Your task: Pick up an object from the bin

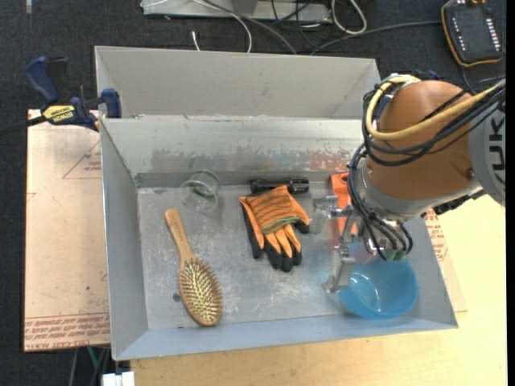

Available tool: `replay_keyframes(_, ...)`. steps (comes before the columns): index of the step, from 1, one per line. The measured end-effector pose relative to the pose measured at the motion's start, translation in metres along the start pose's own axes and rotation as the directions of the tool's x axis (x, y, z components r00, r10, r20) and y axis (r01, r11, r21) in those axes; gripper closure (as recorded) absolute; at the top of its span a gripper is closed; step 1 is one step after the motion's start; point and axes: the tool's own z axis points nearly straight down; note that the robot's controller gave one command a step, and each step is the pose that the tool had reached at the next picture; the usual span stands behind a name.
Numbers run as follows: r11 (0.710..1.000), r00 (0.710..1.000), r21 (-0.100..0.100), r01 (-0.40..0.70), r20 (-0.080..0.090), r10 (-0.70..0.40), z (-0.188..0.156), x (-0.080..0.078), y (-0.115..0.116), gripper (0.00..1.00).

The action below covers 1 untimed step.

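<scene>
Low over bare grey bin floor (265, 292), my pincer (343, 278) sits just beside a blue bowl (385, 296); how open, I cannot tell.

the one camera hangs above the grey metal bin (241, 143) and looks down into it, tipped a little to one side, so the far wall shows broader than the near one. it stands back enough to take in the whole bin and some dark floor (64, 14) beyond. the arm (426, 143) enters from the right.
</scene>
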Motion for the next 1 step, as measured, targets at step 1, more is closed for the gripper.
replay_keyframes(1, 1.0, 1.0, 0.0, -0.001, 0.006, 0.001, -0.0033, -0.0007, -0.0001, 0.0)
